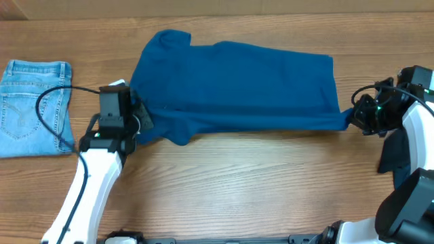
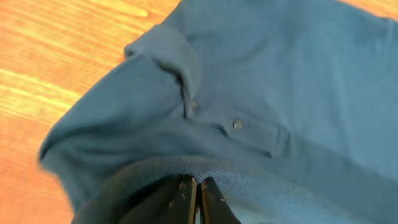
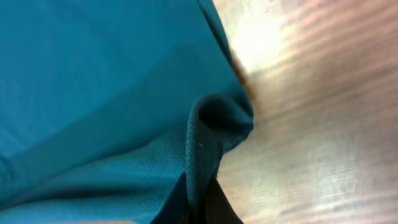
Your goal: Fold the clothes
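A deep blue polo shirt (image 1: 237, 85) lies spread across the middle of the wooden table, its collar at the upper left. My left gripper (image 1: 139, 118) is shut on the shirt's left edge; in the left wrist view its fingers (image 2: 196, 190) pinch the fabric just below the collar and button placket (image 2: 214, 118). My right gripper (image 1: 354, 118) is shut on the shirt's lower right corner; in the right wrist view the fingers (image 3: 199, 196) clamp a bunched fold of blue cloth (image 3: 211, 134).
Folded light-blue denim jeans (image 1: 34, 105) lie at the far left of the table. A dark cloth piece (image 1: 393, 152) lies by the right arm. Bare wood (image 1: 258, 183) runs along the front of the table.
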Action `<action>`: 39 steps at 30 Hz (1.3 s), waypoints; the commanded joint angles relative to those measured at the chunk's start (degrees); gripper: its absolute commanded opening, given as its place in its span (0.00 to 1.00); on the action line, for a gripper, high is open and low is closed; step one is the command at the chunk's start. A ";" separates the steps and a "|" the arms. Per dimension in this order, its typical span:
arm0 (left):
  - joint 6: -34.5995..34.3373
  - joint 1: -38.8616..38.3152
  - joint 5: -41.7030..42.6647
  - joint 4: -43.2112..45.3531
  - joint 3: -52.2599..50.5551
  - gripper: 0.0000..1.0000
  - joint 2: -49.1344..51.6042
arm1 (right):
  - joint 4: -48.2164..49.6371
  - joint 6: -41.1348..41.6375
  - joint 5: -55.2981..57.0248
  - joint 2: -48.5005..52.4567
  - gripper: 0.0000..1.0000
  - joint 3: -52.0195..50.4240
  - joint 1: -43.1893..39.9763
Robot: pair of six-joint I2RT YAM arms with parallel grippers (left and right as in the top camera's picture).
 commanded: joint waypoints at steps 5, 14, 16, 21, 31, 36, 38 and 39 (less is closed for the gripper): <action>3.80 0.31 -3.26 12.90 0.13 0.12 4.15 | 9.07 3.17 4.37 5.88 0.04 1.14 1.20; 3.15 0.28 -1.60 17.92 0.13 0.10 13.75 | 16.48 3.15 4.20 9.29 0.04 1.11 1.22; 3.15 0.28 -1.07 18.64 0.13 0.11 14.91 | 18.34 3.17 4.17 9.29 0.04 1.11 1.60; 3.17 0.26 0.48 18.64 0.13 0.13 15.02 | 21.66 3.17 4.63 9.31 0.04 1.11 5.25; 10.27 0.26 0.33 14.67 0.13 0.44 18.36 | 20.31 3.15 9.66 9.31 0.04 1.11 6.19; 10.25 0.26 0.39 16.22 0.13 0.44 22.51 | 23.17 3.17 9.86 9.44 0.04 1.11 6.19; 10.25 0.26 0.35 17.57 0.13 0.45 22.82 | 23.32 3.19 9.84 10.10 0.04 1.11 6.19; 10.25 0.26 0.37 18.25 0.13 0.46 22.82 | 23.15 3.19 9.84 10.93 0.04 1.11 6.19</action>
